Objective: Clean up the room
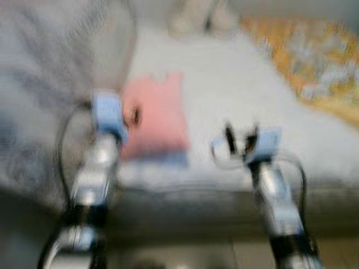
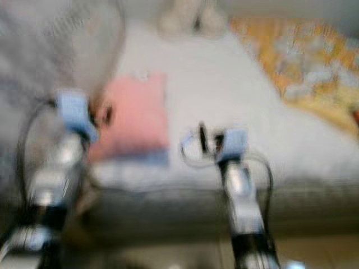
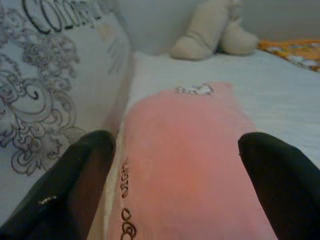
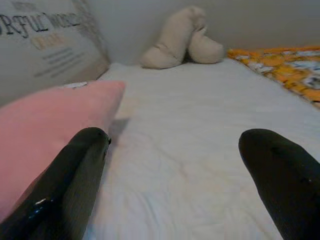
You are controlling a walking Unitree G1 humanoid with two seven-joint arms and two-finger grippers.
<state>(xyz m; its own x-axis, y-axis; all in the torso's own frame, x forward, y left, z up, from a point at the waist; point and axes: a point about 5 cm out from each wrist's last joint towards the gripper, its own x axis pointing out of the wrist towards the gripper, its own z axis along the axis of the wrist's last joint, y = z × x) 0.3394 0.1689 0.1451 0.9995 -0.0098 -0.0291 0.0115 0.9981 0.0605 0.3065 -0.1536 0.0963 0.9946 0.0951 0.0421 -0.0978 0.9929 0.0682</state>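
A pink plush pillow point(image 1: 157, 115) lies on the white bed point(image 1: 235, 89), close to the bed's near edge. My left gripper point(image 3: 175, 150) is open, its fingers spread just over the pillow's near end point(image 3: 185, 160). My right gripper point(image 4: 172, 150) is open too, hovering over bare sheet to the right of the pillow point(image 4: 50, 125). In the blurred left eye view the left gripper point(image 1: 133, 115) sits at the pillow's left edge. The right gripper point(image 1: 240, 140) hangs over the sheet near the bed's front.
A large grey printed pillow point(image 1: 56, 73) leans along the left. A beige plush toy point(image 4: 180, 40) rests at the far end by the wall. An orange patterned blanket point(image 1: 314, 56) covers the right side. The bed's front edge point(image 1: 213, 190) runs below the grippers.
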